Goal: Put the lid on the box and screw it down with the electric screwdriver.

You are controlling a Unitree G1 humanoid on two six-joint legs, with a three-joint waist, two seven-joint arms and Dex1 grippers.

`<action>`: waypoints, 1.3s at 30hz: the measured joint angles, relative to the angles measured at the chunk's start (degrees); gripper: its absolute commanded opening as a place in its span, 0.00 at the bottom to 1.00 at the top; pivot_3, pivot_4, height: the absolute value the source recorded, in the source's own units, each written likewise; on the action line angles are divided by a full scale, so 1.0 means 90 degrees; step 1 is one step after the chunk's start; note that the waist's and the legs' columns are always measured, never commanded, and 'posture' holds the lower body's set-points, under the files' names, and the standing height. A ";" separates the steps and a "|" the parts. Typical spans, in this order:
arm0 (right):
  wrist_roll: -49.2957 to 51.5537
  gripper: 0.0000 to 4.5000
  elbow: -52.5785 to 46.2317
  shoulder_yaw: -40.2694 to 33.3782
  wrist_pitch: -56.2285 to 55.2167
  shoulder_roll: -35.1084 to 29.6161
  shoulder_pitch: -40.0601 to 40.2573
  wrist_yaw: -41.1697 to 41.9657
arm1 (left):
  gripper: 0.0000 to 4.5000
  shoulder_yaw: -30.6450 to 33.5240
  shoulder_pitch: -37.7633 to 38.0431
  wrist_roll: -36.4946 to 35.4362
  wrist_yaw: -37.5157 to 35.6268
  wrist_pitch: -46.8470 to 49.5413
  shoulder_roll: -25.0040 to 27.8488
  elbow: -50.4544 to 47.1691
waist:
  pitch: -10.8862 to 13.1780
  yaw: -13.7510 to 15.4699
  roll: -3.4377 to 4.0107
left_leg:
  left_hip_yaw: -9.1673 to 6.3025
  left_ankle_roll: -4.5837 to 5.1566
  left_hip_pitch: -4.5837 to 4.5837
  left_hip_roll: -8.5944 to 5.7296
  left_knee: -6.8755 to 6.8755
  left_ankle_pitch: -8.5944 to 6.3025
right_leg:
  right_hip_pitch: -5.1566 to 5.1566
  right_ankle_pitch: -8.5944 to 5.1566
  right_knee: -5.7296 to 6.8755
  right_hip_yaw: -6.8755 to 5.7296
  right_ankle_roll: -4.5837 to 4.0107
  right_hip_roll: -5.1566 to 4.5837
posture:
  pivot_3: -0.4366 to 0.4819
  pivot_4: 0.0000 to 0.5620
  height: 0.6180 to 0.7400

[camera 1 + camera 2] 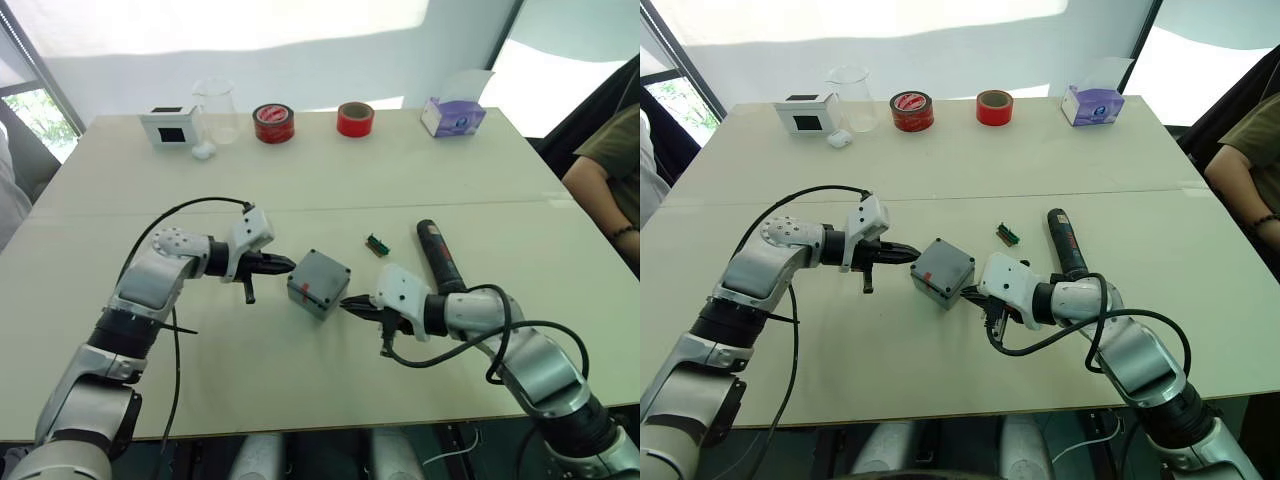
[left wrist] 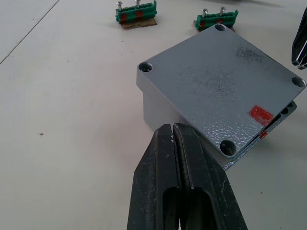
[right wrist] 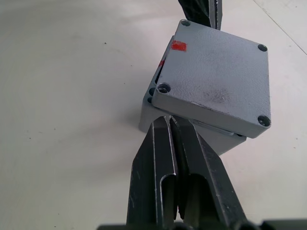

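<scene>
Lid (image 3: 216, 86) sits skewed on the box (image 1: 318, 292), mid-table (image 1: 300, 180). My left fingers (image 2: 180, 158), pressed together, point at one box side; my right fingers (image 3: 177, 143), together, are just short of the opposite side. Electric screwdriver (image 1: 438, 255) lies to the right of the box.

text: none legible | lid (image 3: 216, 86): plain red mark, no lettering | tape rolls, tissue box: print unreadable

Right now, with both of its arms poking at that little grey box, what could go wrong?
The flat grey plastic lid sits askew on the deep grey plastic box, overhanging one side, so a push from the shut right tool or shut left tool might slide it off. Screw holes may stay misaligned for the black cylindrical electric screwdriver.
</scene>
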 measured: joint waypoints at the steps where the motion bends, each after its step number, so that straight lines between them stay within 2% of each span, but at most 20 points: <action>1: -0.0028 0.01 0.0041 0.0012 -0.0022 0.0001 0.0000 -0.0022 | 0.00 0.0000 0.0000 0.0006 -0.0011 -0.0002 0.0000 0.0000 | 0.0000 0.0001 0.0000 | 0.0000 0.0000 0.0000 0.0000 0.0000 0.0000 | 0.0000 0.0000 0.0000 0.0000 0.0000 0.0000 | 0.48 0.27 1.00; 39: -0.0170 0.01 0.0510 0.0273 -0.0276 0.0196 -0.0301 -0.0027 | 0.00 0.0003 -0.0005 0.0059 -0.0037 -0.0121 -0.0004 0.0005 | 0.0001 -0.0020 0.0001 | 0.0000 0.0000 0.0000 0.0000 -0.0001 0.0000 | -0.0002 0.0000 0.0000 0.0000 0.0000 0.0000 | 0.48 0.27 1.00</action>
